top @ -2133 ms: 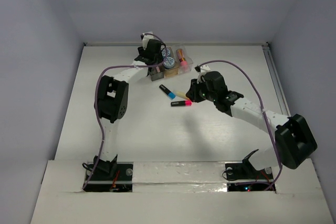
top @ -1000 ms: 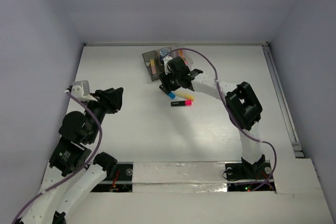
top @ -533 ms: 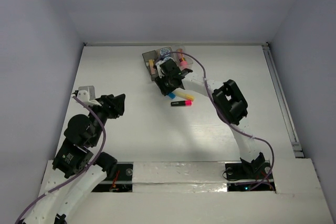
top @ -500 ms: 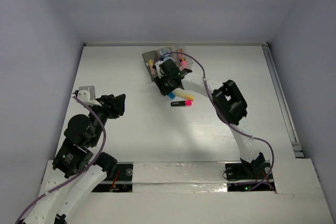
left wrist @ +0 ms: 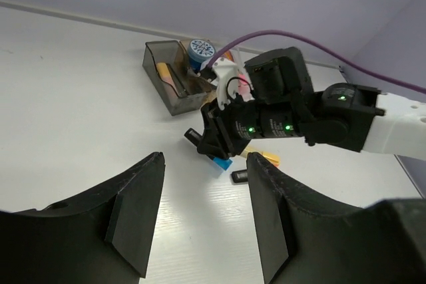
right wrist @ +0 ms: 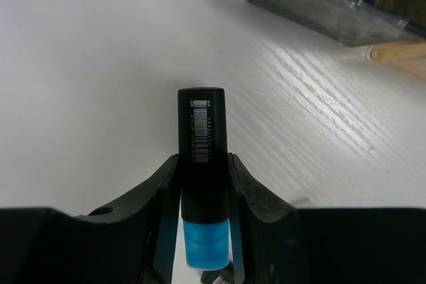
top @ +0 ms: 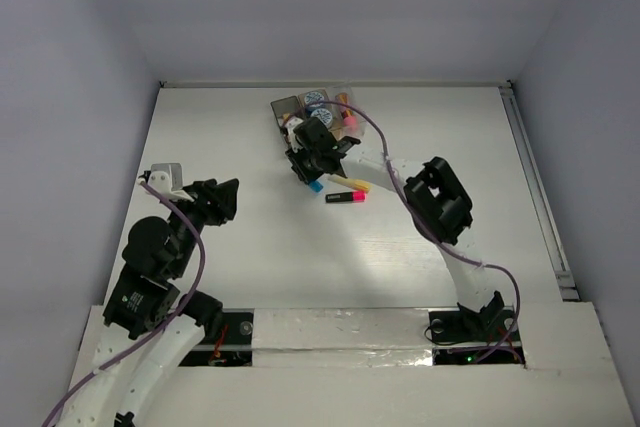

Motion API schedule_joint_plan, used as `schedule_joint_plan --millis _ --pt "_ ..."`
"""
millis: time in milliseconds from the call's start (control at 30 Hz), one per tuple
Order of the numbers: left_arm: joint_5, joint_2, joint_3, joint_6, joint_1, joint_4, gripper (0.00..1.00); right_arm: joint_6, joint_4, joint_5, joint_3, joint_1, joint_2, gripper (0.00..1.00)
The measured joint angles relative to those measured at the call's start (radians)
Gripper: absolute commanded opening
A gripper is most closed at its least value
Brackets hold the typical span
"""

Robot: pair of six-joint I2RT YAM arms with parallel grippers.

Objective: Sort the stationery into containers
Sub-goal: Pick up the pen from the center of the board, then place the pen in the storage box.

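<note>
White table (top: 300, 257), pale lavender walls (top: 70, 97), soft even light

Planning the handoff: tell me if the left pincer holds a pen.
No, the left pincer is wide open with nothing gripped in it.

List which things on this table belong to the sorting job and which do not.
Part of the job:
- blue highlighter, held in the right gripper
- yellow highlighter and pink highlighter, loose on the table
- bins, holding an orange highlighter, a tub and a pink stick

Not part of it:
- purple cable
- rail along the table's right edge
</note>
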State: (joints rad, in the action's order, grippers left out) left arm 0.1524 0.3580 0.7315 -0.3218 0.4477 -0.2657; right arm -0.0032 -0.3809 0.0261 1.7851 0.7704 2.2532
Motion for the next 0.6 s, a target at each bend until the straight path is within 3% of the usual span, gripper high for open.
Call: schedule_joint_plan --millis 133,367,600 --pt "-0.015 0.001 -0.003 0.002 -0.021 0.000 0.49 0.029 0.047 0.000 0.006 0.007 -0.068 0.06" --pt "-0.049 0.019 -0.007 0.003 -0.046 0.008 0.49 0.060 0.199 0.068 0.181 0.010 -0.075 0.07" --pt "-0.067 0.032 -0.019 0.003 -0.058 0.013 0.49 0.075 0.318 0.129 0.433 -0.011 0.098 0.09"
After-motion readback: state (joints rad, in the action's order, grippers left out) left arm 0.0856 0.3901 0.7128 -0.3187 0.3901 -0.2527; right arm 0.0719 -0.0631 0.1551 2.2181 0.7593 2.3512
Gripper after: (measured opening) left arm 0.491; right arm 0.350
